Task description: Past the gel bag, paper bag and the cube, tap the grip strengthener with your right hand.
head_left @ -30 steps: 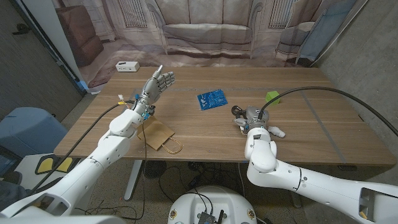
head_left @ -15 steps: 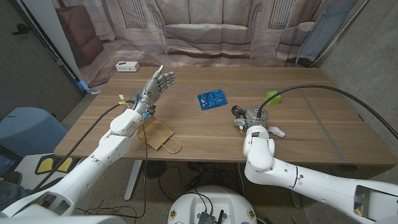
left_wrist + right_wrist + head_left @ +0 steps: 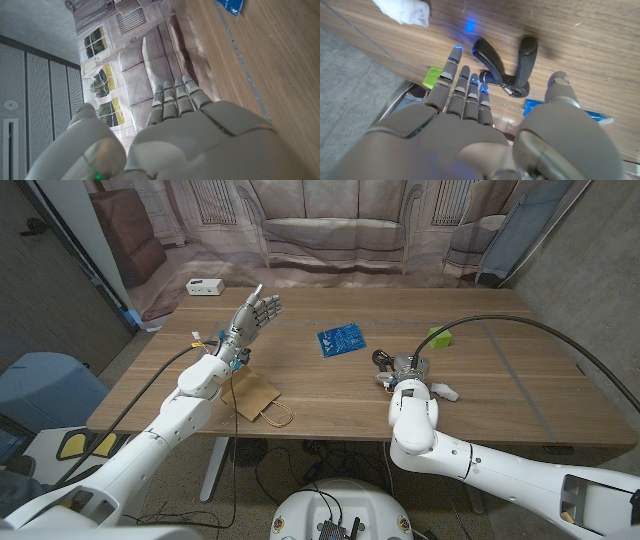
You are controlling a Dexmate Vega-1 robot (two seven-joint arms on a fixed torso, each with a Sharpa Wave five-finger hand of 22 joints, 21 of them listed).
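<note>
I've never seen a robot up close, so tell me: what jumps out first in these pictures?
The raised left robot hand, fingers spread, stands above the wooden table near its far left. The right robot hand reaches over the black grip strengthener right of centre. Between them lie a blue gel bag and a brown paper bag.

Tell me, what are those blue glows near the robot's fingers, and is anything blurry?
Right wrist view: blue light dots the right hand's fingertips and reflects on the wooden table near the sharp grip strengthener. Left wrist view: the left hand looks soft, close to the lens.
</note>
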